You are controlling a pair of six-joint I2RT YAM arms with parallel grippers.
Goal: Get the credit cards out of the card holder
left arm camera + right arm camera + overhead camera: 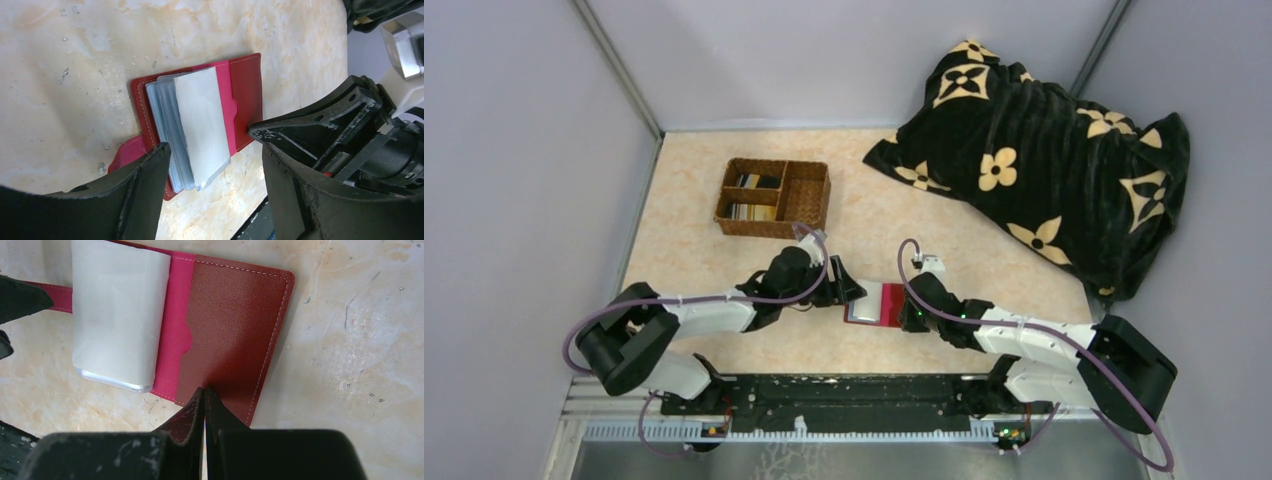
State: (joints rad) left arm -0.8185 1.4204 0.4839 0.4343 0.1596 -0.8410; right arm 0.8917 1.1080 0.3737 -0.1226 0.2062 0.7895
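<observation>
While the card holder (245,100) was pinned by the closed right gripper (204,391), its likely slick sleeves (200,120) were straddled by the wide left gripper (207,142).

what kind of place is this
Probably a robot lab booth: plain grey walls around a marble-look tabletop, two arms bolted to a rail at its edge, a wicker basket as prop.

— Where does the top camera sit?
— High over the near edge, facing down across the whole table (984,260).
— And the wrist cameras?
— Close above the tabletop, facing each other. Both frame the open card holder (245,95) from opposite sides; the top view shows it small.
</observation>
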